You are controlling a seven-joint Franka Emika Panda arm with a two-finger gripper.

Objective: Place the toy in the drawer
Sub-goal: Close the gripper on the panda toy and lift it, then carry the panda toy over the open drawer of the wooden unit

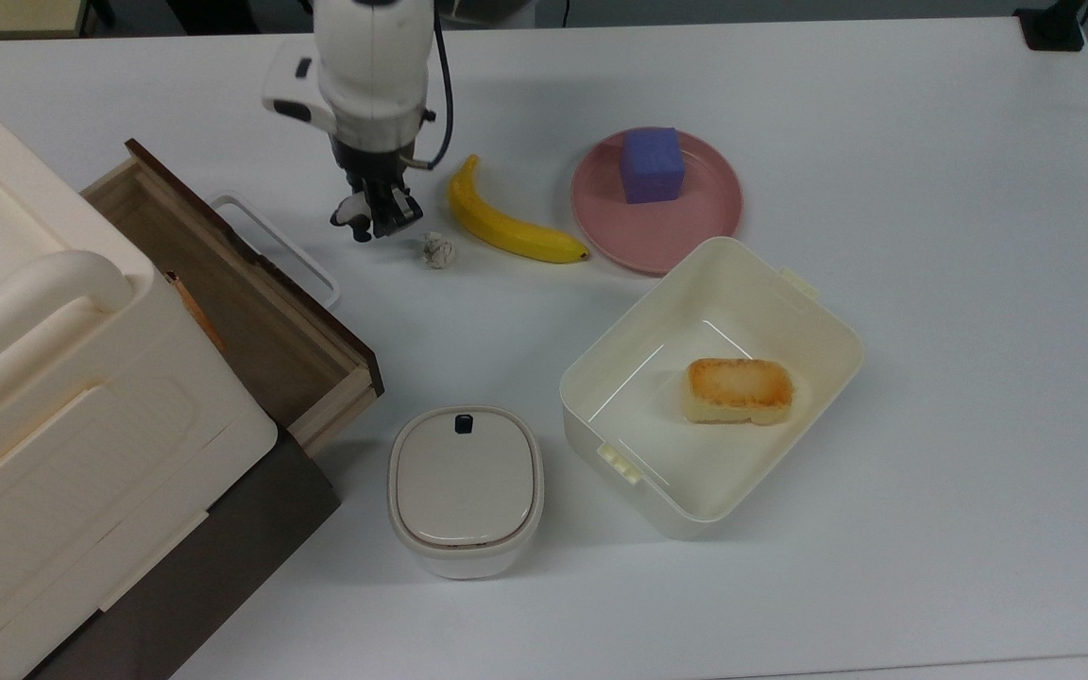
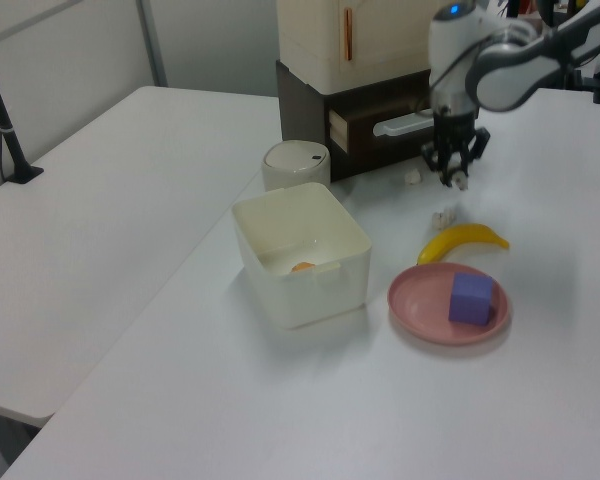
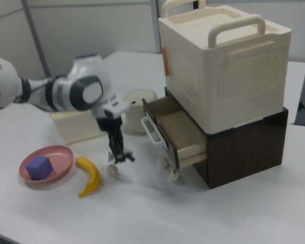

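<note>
The toy (image 1: 351, 216), a tiny black-and-white panda, hangs above the table, and my gripper (image 1: 374, 220) is shut on it. In the left view the gripper (image 2: 452, 176) is well off the table, above and behind the banana (image 2: 463, 239). In the right view the gripper (image 3: 120, 154) hangs between the banana (image 3: 90, 176) and the drawer (image 3: 179, 133). The drawer (image 1: 223, 283) stands pulled out, light-brown inside, with its white loop handle (image 1: 276, 247) toward the gripper. The gripper is to the top view's right of that handle.
A whitish lumpy ball (image 1: 437, 250) and the banana (image 1: 504, 227) lie just to the top view's right of the gripper. A pink plate (image 1: 695, 222) carries a purple cube (image 1: 651, 164). A cream tub (image 1: 818, 312) and a lidded pot (image 1: 465, 486) stand nearer. A cream box (image 3: 223, 61) tops the cabinet.
</note>
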